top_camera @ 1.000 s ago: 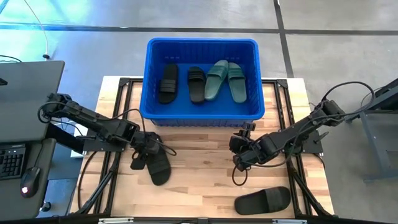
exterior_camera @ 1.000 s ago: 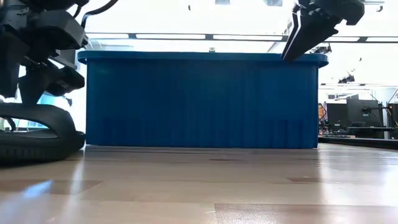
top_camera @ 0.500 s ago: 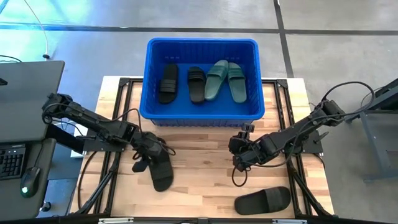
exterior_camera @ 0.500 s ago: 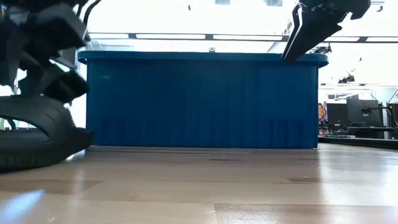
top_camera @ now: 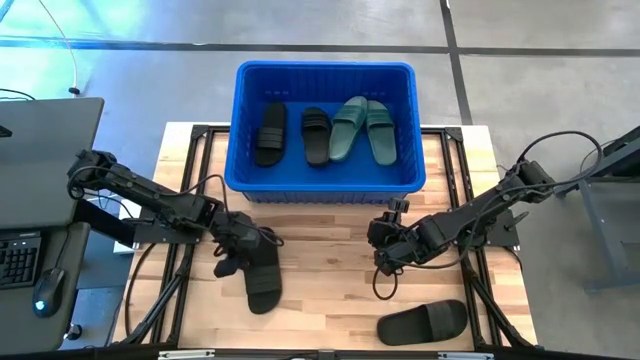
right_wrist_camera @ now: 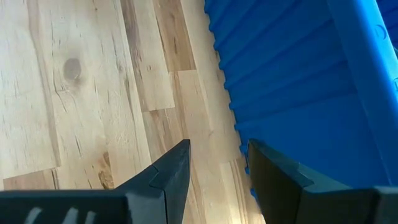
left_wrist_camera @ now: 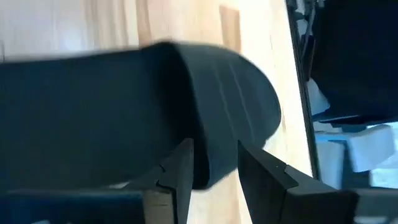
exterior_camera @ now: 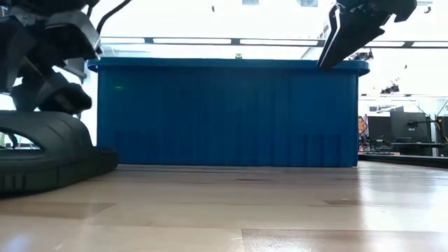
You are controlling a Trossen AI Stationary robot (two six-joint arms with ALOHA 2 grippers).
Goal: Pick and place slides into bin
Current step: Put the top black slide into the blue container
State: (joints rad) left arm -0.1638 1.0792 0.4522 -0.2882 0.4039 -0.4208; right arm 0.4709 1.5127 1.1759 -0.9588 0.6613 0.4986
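Note:
My left gripper (top_camera: 240, 256) is part open at a black slide (top_camera: 263, 280) on the table's left half, in front of the blue bin (top_camera: 325, 70). The slide's sole rests on the wood in the low view (exterior_camera: 49, 164). My right gripper (top_camera: 397, 208) is open and empty, held above the table near the bin's front right wall (right_wrist_camera: 292, 93). A second black slide (top_camera: 423, 322) lies flat near the front right edge. Two black slides (top_camera: 270, 132) and two green slides (top_camera: 362, 127) lie in the bin. My left gripper has its two fingers apart at the edge of the slide's wide strap. The fingers come slanting down from the table's left. The slide sits with its sole on the table (exterior_camera: 63, 171), below the gripper (exterior_camera: 56, 98).
The bin fills the far middle of the table, and its tall front wall (exterior_camera: 224, 115) stands behind both grippers. Bare wood (top_camera: 320, 290) lies between the two loose slides. A keyboard and mouse (top_camera: 40, 290) sit on a desk off the table's left.
My left gripper has moved a little toward the table's near right, pushing the black slide along. The slide has slid along the table the same way, tipped up briefly, and now lies flat again.

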